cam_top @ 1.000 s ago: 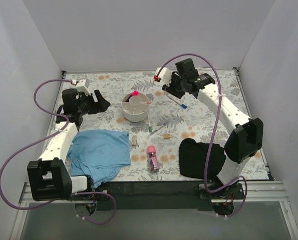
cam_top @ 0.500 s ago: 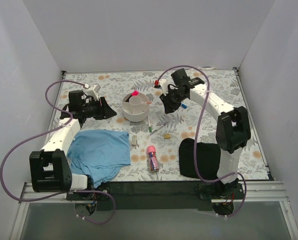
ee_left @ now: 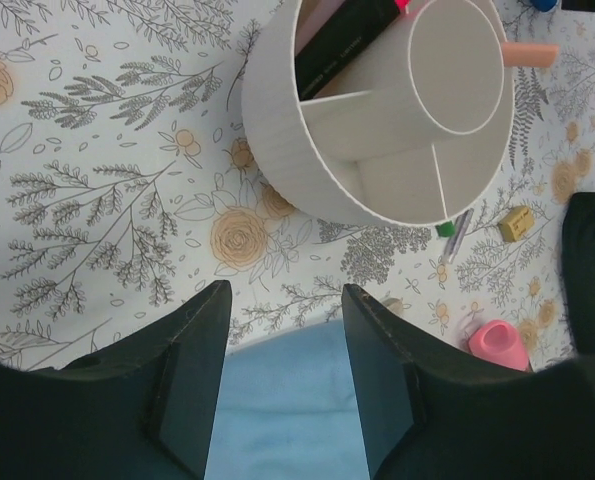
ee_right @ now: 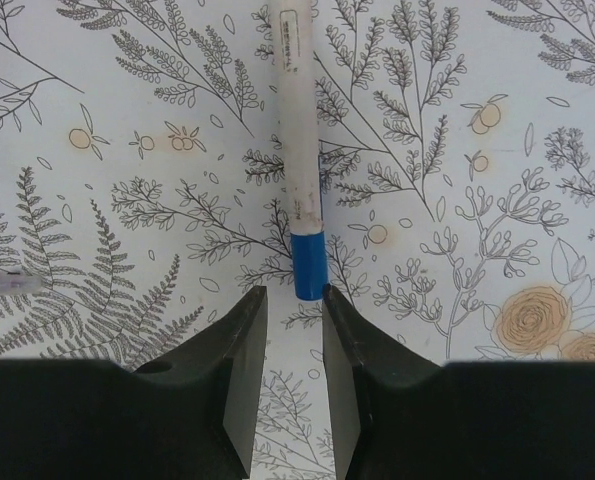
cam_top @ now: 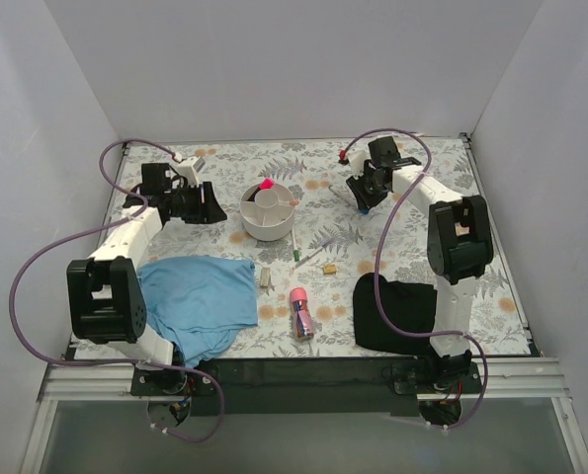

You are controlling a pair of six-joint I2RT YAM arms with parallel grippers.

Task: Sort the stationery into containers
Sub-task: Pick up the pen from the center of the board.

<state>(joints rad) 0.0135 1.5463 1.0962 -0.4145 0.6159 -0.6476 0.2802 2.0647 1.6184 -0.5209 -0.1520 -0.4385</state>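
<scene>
The white round organiser (cam_top: 267, 225) stands mid-table, with a pink-tipped highlighter (cam_top: 266, 185) in an outer compartment. It also shows in the left wrist view (ee_left: 277, 130). My left gripper (cam_top: 210, 202) is open and empty, just left of the organiser (ee_left: 284, 295). My right gripper (cam_top: 361, 197) is open and empty, right of the organiser (ee_right: 292, 295). A white pen with a blue cap (ee_right: 302, 180) lies just beyond its tips, cap end nearest. A stubby pink tube (cam_top: 300, 311), a brass piece (cam_top: 328, 268), a grey piece (cam_top: 266, 277) and a green-capped pen (cam_top: 298, 255) lie loose in front of the organiser.
A blue cloth (cam_top: 195, 301) lies at the front left and a black cloth (cam_top: 397, 311) at the front right. White walls enclose the table on three sides. Another thin pen (ee_right: 2, 283) shows at the left edge of the right wrist view.
My right gripper has moved right, away from the organiser, to the blue-capped pen, and its arm has folded back. My left gripper has shifted slightly toward the organiser.
</scene>
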